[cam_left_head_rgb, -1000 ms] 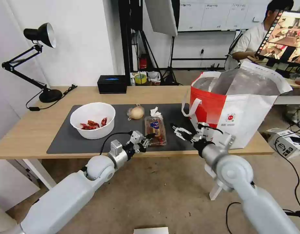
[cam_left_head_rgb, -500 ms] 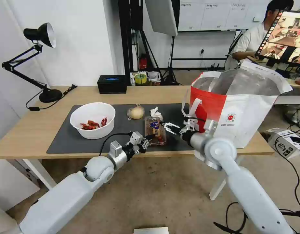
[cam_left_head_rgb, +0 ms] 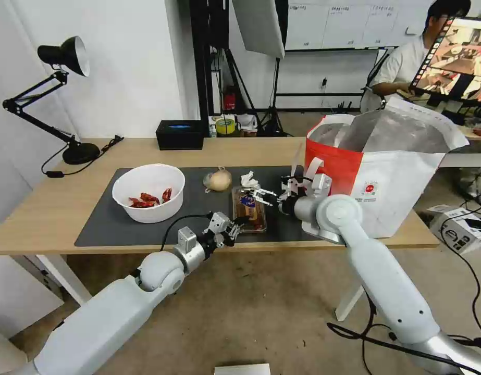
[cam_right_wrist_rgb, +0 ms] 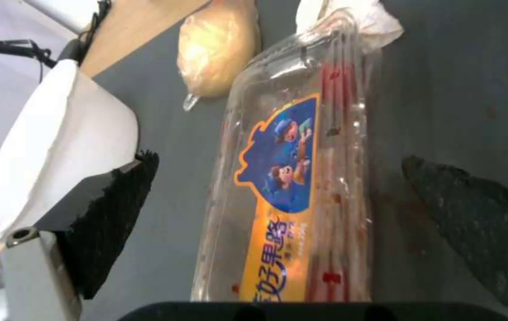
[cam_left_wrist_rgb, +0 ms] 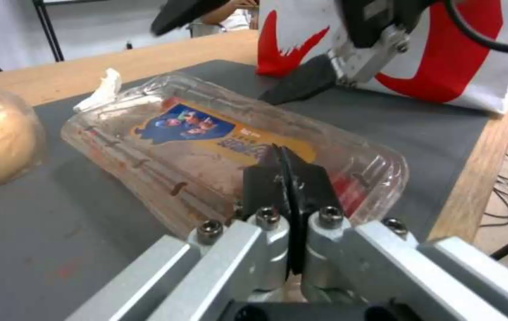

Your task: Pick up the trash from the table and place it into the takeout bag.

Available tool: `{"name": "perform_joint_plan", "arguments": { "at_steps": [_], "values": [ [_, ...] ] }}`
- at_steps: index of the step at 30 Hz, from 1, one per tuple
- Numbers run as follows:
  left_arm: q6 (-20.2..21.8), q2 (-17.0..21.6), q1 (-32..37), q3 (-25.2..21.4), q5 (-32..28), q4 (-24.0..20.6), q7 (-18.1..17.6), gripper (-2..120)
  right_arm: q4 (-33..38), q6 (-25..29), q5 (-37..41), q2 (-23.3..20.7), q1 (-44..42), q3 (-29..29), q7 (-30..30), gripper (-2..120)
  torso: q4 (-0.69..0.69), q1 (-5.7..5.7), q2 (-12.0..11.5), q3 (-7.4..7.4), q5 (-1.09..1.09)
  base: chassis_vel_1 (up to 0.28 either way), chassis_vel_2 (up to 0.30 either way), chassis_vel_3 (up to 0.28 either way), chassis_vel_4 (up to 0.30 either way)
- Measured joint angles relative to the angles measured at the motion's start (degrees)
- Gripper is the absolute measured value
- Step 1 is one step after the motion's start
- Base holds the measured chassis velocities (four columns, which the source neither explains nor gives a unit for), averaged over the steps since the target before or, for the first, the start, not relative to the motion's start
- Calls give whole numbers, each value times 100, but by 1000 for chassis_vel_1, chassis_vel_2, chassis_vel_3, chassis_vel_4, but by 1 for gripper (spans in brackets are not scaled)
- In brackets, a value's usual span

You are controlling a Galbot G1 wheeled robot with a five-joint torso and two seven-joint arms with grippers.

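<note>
Mat (cam_left_head_rgb: pixel 120 221): clear tray (cam_left_head_rgb: pixel 249 207) long axis front-to-back, flat.

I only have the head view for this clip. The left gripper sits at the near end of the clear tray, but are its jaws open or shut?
Observer: Shut. In the left wrist view the left gripper has its jaws pressed together at the near end of the clear tray. I cannot tell whether they pinch its rim.
Operator: And the right gripper's jaws?
Observer: Open wide. The right wrist view shows the right gripper straddling the tray, one jaw on each side, with a gap showing on both sides.
Operator: Does the tissue touch the tray?
Observer: It appears to. In the right wrist view the crumpled tissue lies against the tray's far end.
</note>
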Motion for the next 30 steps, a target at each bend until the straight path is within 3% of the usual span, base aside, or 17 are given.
{"name": "perform_joint_plan", "arguments": {
  "at_steps": [30],
  "values": [
    [-43, -11, 121, -89, -41, -98, -22, 0, -471, 23, 199, 258, 286, -489, 199, 100, -1, 0, 0, 0, 0, 0, 0, 0, 0]
  ]
}}
